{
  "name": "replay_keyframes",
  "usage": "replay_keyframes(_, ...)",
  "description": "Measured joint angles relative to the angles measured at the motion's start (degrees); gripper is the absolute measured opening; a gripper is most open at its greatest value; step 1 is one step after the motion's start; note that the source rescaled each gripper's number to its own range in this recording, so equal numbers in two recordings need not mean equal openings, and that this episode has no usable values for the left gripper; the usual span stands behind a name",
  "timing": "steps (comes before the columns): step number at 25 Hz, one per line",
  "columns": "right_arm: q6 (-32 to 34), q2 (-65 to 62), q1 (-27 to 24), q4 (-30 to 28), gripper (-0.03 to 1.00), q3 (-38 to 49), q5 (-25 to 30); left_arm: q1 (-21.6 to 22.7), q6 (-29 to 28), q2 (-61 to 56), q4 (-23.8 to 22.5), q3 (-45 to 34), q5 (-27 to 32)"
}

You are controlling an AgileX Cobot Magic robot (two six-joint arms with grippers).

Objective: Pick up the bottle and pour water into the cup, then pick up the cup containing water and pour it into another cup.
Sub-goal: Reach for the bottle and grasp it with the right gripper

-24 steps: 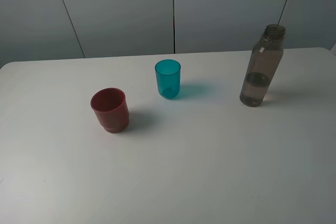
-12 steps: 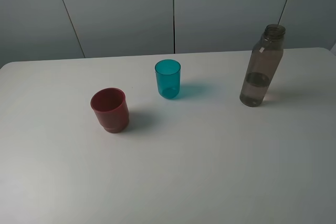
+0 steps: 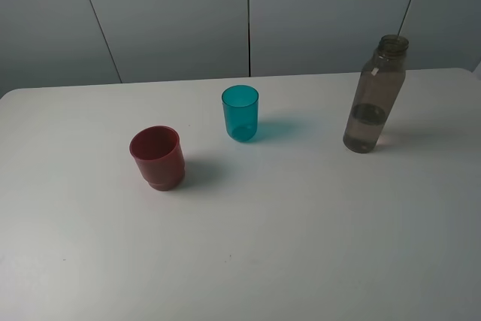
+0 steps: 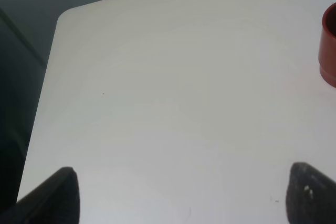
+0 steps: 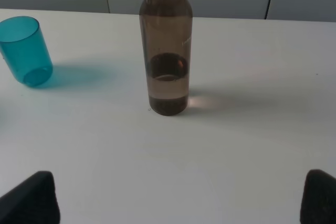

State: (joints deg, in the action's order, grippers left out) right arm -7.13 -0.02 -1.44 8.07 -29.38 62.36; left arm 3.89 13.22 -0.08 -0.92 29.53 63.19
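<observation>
L end effector (image 4: 186, 188), R end effector (image 5: 178, 191) both wide, empty; bottle (image 5: 167, 66) upright

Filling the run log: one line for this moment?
bottle upright, untouched; teal cup upright; red cup upright; left claw open; right claw open

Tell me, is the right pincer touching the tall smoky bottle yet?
Apart. The right wrist view shows the right pincer with its two dark tips wide open, and a stretch of bare white table lies between them and the upright bottle.
</observation>
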Motion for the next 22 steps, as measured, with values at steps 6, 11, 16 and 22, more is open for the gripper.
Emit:
replay_keyframes(6,0.0,0.0,0.0,0.0,1.0,0.0,0.0,0.0,0.0,0.0,0.0,0.0,0.0)
replay_keyframes(11,0.0,0.0,0.0,0.0,1.0,0.0,0.0,0.0,0.0,0.0,0.0,0.0,0.0)
replay_keyframes(16,0.0,0.0,0.0,0.0,1.0,0.0,0.0,0.0,0.0,0.0,0.0,0.0,0.0)
replay_keyframes(22,0.0,0.0,0.0,0.0,1.0,0.0,0.0,0.0,0.0,0.0,0.0,0.0,0.0)
